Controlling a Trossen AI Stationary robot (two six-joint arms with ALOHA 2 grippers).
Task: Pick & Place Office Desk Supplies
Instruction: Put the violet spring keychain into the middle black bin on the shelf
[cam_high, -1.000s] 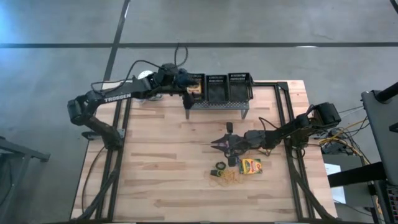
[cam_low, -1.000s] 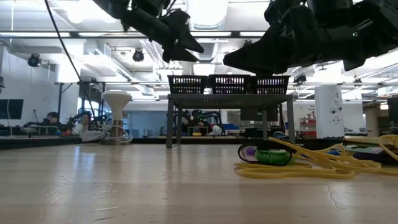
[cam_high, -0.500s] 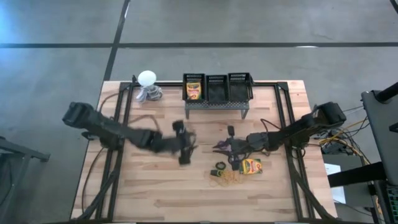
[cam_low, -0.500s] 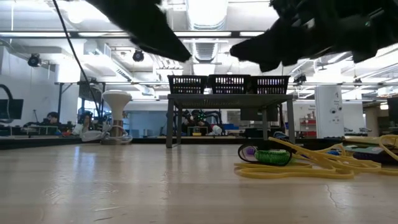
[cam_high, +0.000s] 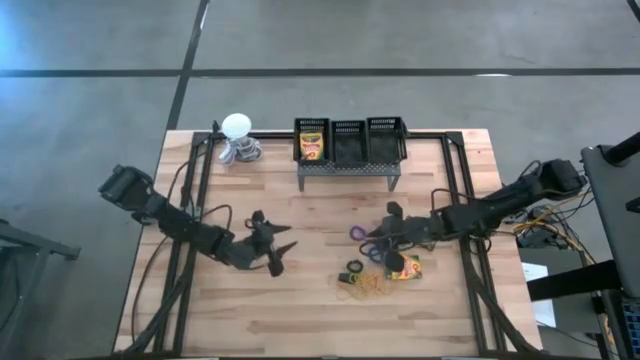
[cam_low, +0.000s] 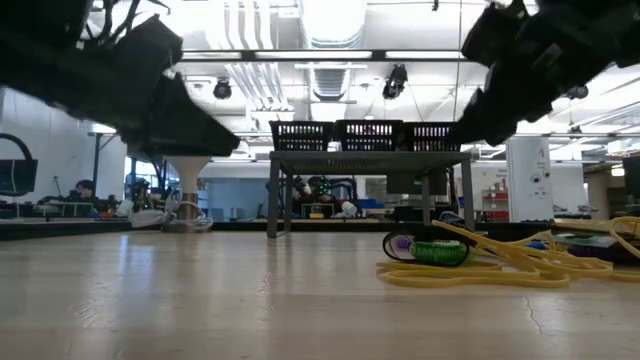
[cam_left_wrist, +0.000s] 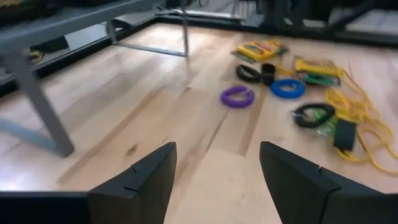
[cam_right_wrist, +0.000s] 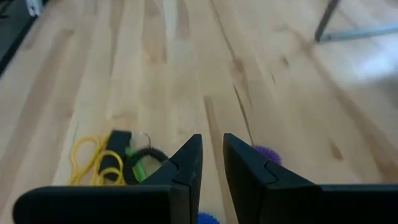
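One yellow-and-green crayon box (cam_high: 312, 146) lies in the left compartment of the black basket (cam_high: 350, 162). Another crayon box (cam_high: 404, 267) lies on the table right of centre, among a purple ring (cam_high: 358, 232), a blue ring (cam_left_wrist: 287, 88), a black-and-green ring (cam_high: 353, 267) and yellow rubber bands (cam_high: 366, 288). My left gripper (cam_high: 284, 250) hangs open, low over the table left of these, pointing at them, its fingers around nothing (cam_left_wrist: 217, 149). My right gripper (cam_high: 373, 243) hovers over the pile; its fingers (cam_right_wrist: 212, 140) show a narrow gap with nothing in it.
The basket stands on thin legs (cam_left_wrist: 186, 31) at the far edge. A white ball-shaped object (cam_high: 237, 125) sits at the far left corner. Bare wood lies between my left gripper and the pile. The room beyond the table shows in the low view.
My left gripper has swung from the basket's left compartment toward the table's near edge and come down low, staying open; the crayon box stays in the basket. My right gripper has drawn back toward the right edge and turned, uncovering the purple ring.
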